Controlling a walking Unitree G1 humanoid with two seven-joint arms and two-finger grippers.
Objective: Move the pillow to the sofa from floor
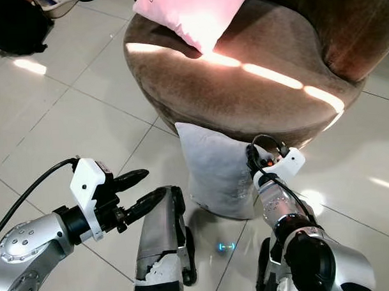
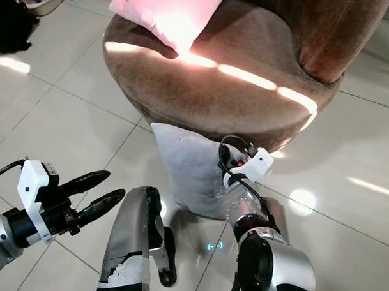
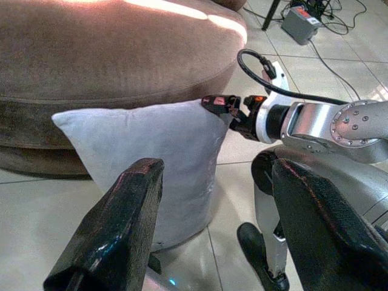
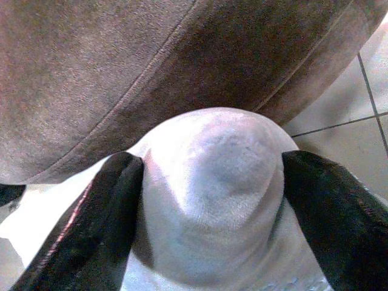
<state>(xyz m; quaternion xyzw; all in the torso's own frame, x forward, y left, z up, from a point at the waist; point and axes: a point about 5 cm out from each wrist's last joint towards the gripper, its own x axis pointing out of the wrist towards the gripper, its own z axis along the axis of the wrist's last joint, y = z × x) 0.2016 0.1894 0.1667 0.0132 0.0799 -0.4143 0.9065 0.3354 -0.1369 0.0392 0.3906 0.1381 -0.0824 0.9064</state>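
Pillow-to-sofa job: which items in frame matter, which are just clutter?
Job:
- grey pillow, standing on the floor against the sofa base
- brown sofa
- right gripper, open, fingers either side of the pillow's top corner
- left gripper, open, short of the pillow

Lying about:
- pink pillow on the sofa seat
- black bag on the floor
- grey box with cables
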